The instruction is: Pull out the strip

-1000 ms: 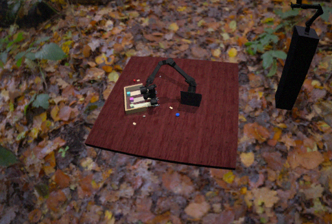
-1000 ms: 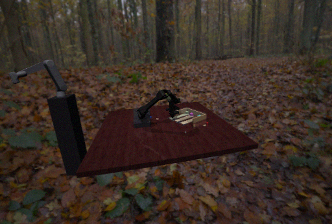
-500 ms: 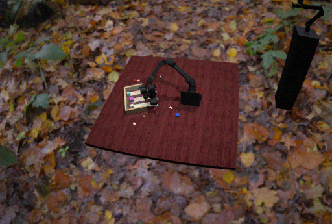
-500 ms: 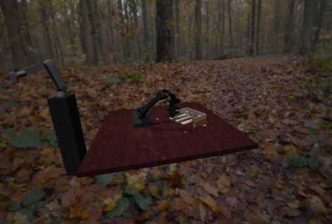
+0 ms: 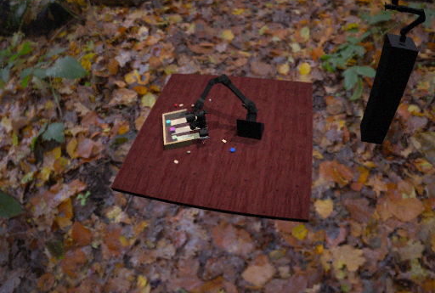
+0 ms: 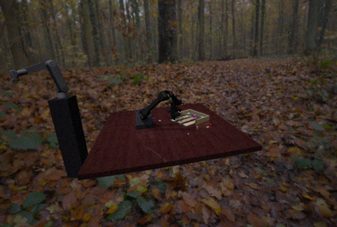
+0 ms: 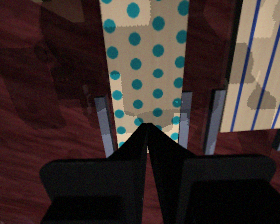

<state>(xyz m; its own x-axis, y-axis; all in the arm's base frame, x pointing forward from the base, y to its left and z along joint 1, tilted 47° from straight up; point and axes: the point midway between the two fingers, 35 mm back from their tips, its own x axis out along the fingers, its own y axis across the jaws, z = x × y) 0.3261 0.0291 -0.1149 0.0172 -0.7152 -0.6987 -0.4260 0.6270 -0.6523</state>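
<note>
In the wrist view my gripper (image 7: 146, 127) (image 6: 174, 117) is shut and empty. Its tips show over the near end of a pale strip with teal dots (image 7: 146, 60), which lies between grey rails. A strip with blue lines (image 7: 261, 75) lies to the right. In the top view, a cyan cube (image 5: 168, 121), a magenta cube (image 5: 172, 129) (image 6: 194, 116) and a green cube (image 5: 174, 138) stand at the far ends of three strips in an open wooden box (image 5: 164, 130) (image 6: 203, 120). The arm partly hides the near ends. No label is readable, and the cubes are outside the wrist view.
A blue piece (image 5: 232, 149) and several small pale bits lie on the dark red table (image 5: 255, 179) (image 6: 138, 152). A red piece (image 5: 176, 104) (image 6: 210, 124) lies beyond the box. A second arm stands on a tall black pedestal (image 5: 388, 90) (image 6: 67, 132) beside the table.
</note>
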